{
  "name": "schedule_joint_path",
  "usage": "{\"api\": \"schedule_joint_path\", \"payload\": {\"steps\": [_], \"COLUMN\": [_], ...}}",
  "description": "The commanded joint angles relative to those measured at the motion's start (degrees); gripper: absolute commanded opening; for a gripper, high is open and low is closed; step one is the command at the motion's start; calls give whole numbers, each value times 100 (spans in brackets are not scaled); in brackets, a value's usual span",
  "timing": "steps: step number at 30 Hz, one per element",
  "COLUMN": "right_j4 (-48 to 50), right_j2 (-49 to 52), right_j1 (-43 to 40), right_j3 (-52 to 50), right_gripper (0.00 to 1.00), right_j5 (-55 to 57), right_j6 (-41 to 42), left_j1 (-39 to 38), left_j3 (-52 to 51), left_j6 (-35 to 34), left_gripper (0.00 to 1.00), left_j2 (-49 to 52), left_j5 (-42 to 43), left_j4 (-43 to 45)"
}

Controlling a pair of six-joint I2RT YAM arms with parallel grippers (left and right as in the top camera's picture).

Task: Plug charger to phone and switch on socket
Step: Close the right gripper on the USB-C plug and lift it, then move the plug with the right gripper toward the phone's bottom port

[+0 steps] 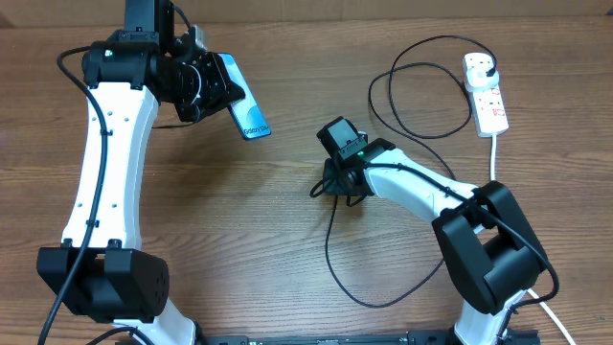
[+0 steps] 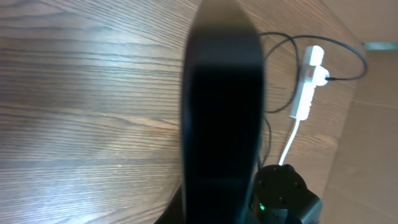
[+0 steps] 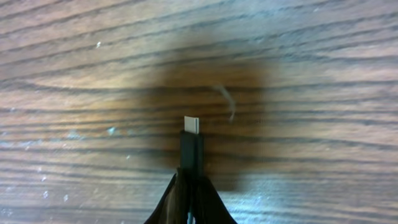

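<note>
- While the left gripper (image 1: 218, 88) holds the phone (image 1: 247, 109) above the counter (image 1: 239, 240) at 11 o'clock in the overhead view, its jaws clenched on the handset's middle, the right gripper (image 1: 328, 184) sits near the centre with its jaws clamped on the charger (image 1: 326, 245). The phone lies toward 10 o'clock from those jaws. Its long axis runs from 11 to 5 o'clock, and the free end bearing text faces the right arm. The coming move appears to turn on lining the cable end up with that bottom edge. The socket (image 1: 487, 92) rests at 2 o'clock, nearer the right arm, with the white plug (image 1: 482, 67) apparently seated at its far end.
- From the left wrist, the phone (image 2: 221, 106) fills the middle as a dark, blurred slab running from 12 to 6 o'clock, so the jaws themselves cannot be made out here. The socket (image 2: 305, 93) and its thick white cord (image 2: 289, 143) show at 2 o'clock, well apart from the phone.
- From the right wrist, the connector tip (image 3: 191, 125) juts toward 12 o'clock out of tightly closed jaws at 6 o'clock. It hangs over bare counter (image 3: 311, 62), with no phone in view.
</note>
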Motion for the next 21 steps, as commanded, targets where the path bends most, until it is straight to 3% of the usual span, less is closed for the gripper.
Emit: {"api": "schedule_joint_path", "payload": {"steps": [1, 7, 16, 21], "right_j4": [-22, -378, -553, -743], "right_j2": [-544, -1266, -2046, -2070], "right_j1": [-153, -575, -1187, -1241], "right_j3": [190, 190, 190, 188], "right_gripper": [4, 4, 4, 4], "right_j5": [-490, -1458, -4940, -6612], "right_j6": [-11, -111, -1329, -2094], "left_j1": [-26, 98, 428, 527], "left_j3": [9, 11, 11, 11], "left_j6": [-76, -76, 273, 332], "left_gripper": [4, 4, 4, 4], "left_j2": [-13, -13, -13, -13], "left_j5": [603, 1453, 3327, 3659], "left_j4": [87, 328, 361, 363]}}
